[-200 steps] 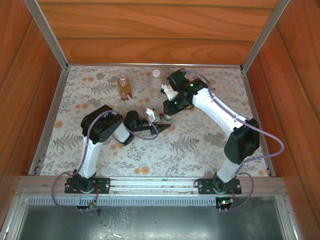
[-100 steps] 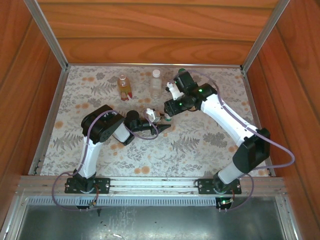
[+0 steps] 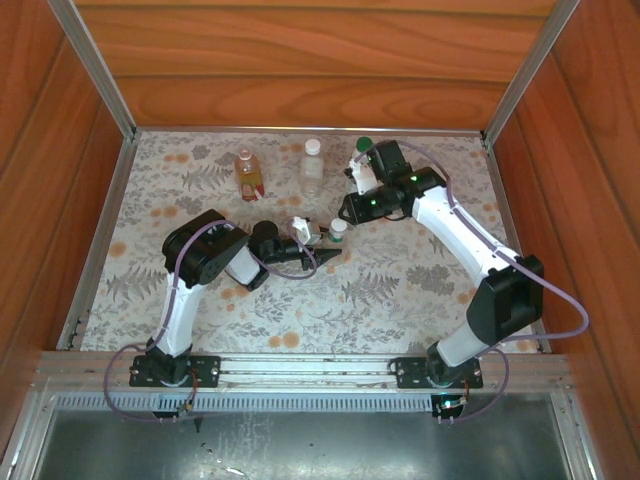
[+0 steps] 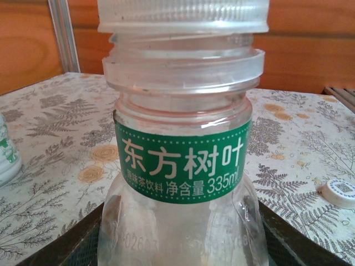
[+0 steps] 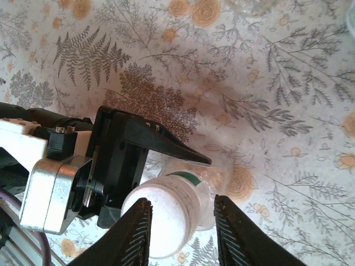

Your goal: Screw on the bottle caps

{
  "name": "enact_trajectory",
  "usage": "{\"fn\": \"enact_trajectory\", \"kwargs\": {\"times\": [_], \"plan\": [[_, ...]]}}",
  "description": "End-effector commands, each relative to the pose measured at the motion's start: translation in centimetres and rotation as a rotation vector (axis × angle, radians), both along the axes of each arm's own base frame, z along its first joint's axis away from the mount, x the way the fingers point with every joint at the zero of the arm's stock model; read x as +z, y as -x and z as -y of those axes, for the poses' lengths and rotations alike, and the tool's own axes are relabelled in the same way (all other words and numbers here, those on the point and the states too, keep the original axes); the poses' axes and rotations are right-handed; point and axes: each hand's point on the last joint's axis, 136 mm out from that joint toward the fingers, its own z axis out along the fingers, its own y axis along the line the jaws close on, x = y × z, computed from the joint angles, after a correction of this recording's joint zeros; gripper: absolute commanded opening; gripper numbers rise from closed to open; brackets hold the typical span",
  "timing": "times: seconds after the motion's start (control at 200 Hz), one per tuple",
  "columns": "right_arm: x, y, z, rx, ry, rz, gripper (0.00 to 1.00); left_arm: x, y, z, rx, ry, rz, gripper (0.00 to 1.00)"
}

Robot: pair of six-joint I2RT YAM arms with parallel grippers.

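My left gripper (image 3: pixel 328 246) is shut on a small clear bottle (image 4: pixel 180 166) with a green label, held upright on the table. A white cap (image 4: pixel 183 14) sits on the bottle's neck, with threads showing beneath it. My right gripper (image 5: pixel 182 233) hovers above that cap (image 5: pixel 163 221), open, its fingers (image 5: pixel 136 235) apart on either side without touching it. In the top view the right gripper (image 3: pixel 346 211) is just behind the capped bottle (image 3: pixel 337 230). A loose white cap (image 4: pixel 339 193) lies on the table to the right.
At the back stand an amber bottle (image 3: pixel 247 172), a clear bottle with a white cap (image 3: pixel 312 166) and a white bottle with a green cap (image 3: pixel 363 150), close to the right arm. Wooden walls enclose the flowered table (image 3: pixel 400 290).
The right gripper has drawn up and back to the right. The cap now shows on the bottle. The left arm has not moved.
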Motion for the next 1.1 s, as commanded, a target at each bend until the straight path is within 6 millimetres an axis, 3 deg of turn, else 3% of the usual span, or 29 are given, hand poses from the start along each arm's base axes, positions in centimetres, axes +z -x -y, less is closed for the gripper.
{"fn": "enact_trajectory", "kwargs": {"times": [0.0,0.405,0.795,1.094], "plan": [[-0.9,0.2,-0.3,0.02,-0.028,-0.04,0.33,-2.6,1.4,0.1,-0.046,-0.055,-0.086,0.56],[-2.5,1.2,0.3,0.002,-0.035,-0.102,0.22,-2.7,0.9,0.1,-0.022,-0.055,-0.101,0.56],[-1.4,2.0,-0.4,0.025,-0.104,-0.108,0.3,-2.8,0.7,0.2,-0.016,-0.054,-0.103,0.56],[-2.1,3.2,0.1,0.019,-0.093,-0.15,0.21,-2.6,0.4,0.1,-0.001,-0.048,-0.121,0.56]]}}
